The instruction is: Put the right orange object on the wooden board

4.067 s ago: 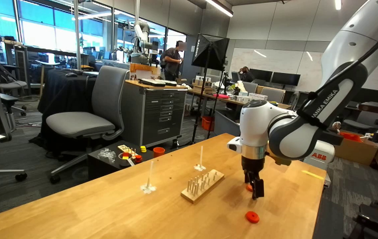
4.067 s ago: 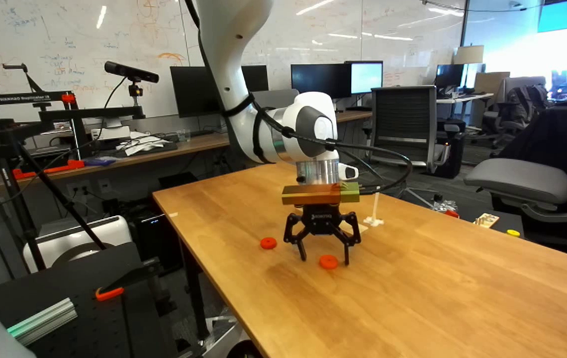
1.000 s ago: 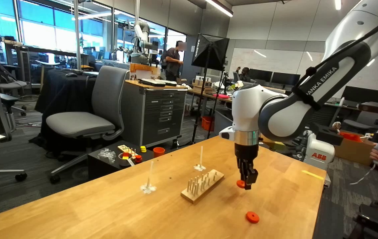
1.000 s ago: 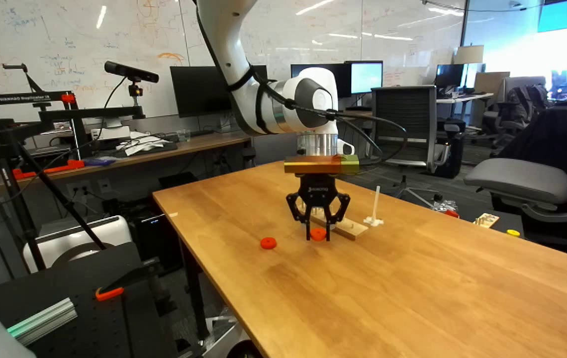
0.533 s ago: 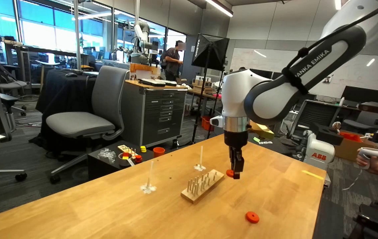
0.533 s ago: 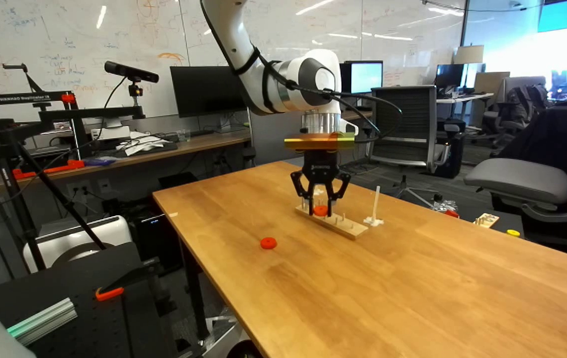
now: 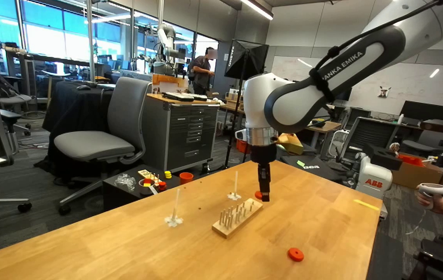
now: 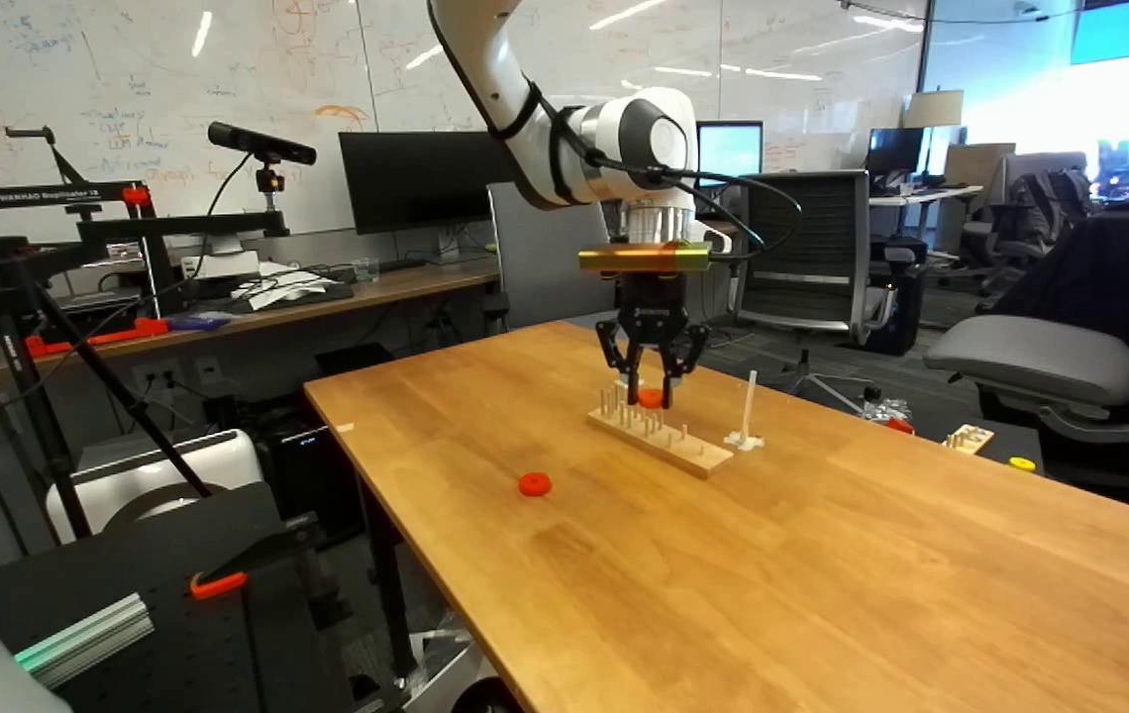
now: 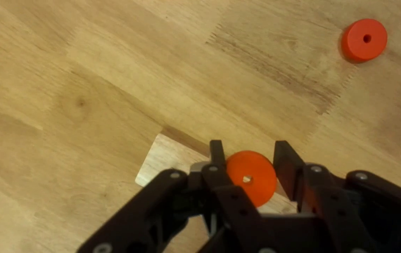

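Evidently the carry is in hand, with placement not yet done. The Robotiq gripper (image 8: 650, 403) points down at a slight tilt, its fingers (image 9: 285, 158) parted only by the breadth of a red-orange disc (image 9: 256, 180) and, to all appearance, pinching it from nine and three o'clock in the wrist view. I take this for the task's right piece; the look-alike disc (image 8: 535, 484) lies on the wooden tabletop (image 7: 128, 249), toward eight o'clock from it in an exterior view.

From the wrist camera the held disc covers part of the peg board (image 9: 165, 153), whose pale end shows near nine o'clock. In an exterior view, though, the fingertips (image 7: 265, 197) show just off the board's two-o'clock end, so I cannot tell whether the disc is squarely above the board, nor how high.

Next, I judge, the gripper must centre the disc over the board, lower it level and spread the fingers. The thin pegs (image 7: 237, 214) are the hazard: landing on their tips, the disc might tilt or roll away unless its centre hole meets one, so a slow descent seems wise.
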Robot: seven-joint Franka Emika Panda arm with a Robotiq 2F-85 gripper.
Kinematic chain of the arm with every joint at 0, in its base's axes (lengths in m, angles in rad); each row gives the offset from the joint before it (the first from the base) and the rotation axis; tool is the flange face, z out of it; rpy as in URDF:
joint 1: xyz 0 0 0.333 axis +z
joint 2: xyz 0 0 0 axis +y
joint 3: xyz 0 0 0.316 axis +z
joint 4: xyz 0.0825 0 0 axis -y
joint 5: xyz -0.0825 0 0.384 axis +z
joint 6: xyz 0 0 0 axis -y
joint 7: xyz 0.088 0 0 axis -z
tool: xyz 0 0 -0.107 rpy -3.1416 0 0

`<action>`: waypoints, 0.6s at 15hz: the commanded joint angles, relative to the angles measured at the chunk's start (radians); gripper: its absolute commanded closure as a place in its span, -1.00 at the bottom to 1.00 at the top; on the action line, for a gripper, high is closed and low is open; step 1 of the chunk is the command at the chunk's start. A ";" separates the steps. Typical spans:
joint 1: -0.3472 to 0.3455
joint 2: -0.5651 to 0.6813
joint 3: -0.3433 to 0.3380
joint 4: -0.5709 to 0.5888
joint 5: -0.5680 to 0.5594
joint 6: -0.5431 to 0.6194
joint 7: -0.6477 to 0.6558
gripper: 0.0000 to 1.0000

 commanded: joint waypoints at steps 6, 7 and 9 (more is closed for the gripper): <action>0.022 0.174 -0.018 0.244 0.030 -0.148 0.057 0.69; 0.021 0.187 -0.018 0.259 0.031 -0.155 0.058 0.69; 0.020 0.207 -0.018 0.284 0.031 -0.165 0.059 0.69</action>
